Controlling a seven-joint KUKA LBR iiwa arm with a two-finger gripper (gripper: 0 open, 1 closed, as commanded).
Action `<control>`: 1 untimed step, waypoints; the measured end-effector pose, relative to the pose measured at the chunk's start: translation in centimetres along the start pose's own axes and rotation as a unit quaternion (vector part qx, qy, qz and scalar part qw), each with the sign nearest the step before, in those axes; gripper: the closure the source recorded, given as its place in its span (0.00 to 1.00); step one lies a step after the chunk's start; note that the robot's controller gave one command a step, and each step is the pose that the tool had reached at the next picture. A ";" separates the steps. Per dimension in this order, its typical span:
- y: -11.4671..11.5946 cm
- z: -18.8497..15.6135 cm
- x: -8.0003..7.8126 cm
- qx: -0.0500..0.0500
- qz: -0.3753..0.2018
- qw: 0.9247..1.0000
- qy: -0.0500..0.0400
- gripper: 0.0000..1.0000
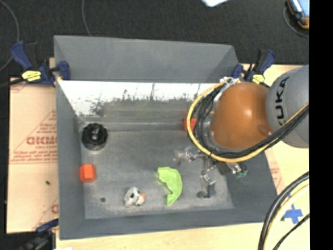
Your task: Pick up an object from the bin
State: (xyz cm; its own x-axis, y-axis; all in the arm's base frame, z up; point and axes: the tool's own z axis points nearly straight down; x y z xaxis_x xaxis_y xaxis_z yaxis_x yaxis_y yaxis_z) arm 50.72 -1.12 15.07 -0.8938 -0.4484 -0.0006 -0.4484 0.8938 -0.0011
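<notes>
- Green piece (170, 184), limp and curled like a leaf, lies flat on the floor of the bin (156, 95), toward the near wall and right of the middle. I take it as the likeliest pick, since nothing else lies as close to the gripper.
- The gripper (205, 187) hangs low over bare floor just to the right of the green piece, apart from it. I see nothing in it.
- I cannot tell whether the gripper is spread or pressed together; the orange cover (239, 116) on the wrist bulks above it from where I look.
- The things lie loose and scattered, each flat on the floor and apart from the others. I judge that any one of them could be approached alone, with no neighbour in the way.
- A white toy (134, 197) sits near the green piece on its left. An orange cube (87, 172) lies further left, and a black disc (95, 135) toward the back left.
- A red thing (190, 123) shows at the foot of the back wall, partly hidden by the arm.
- To take the green piece, I reckon the gripper must shift left first. Being thin and soft, the piece may fold or slip.
</notes>
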 end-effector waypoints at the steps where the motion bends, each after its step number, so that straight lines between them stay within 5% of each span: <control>1: 4.2 5.7 -2.1 0.000 -0.060 0.998 -0.001 0.00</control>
State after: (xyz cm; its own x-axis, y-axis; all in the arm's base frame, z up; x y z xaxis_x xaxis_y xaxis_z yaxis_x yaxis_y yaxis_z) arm 50.67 3.58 9.38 -0.8335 -0.5525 -0.0021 -0.5525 0.8335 -0.0005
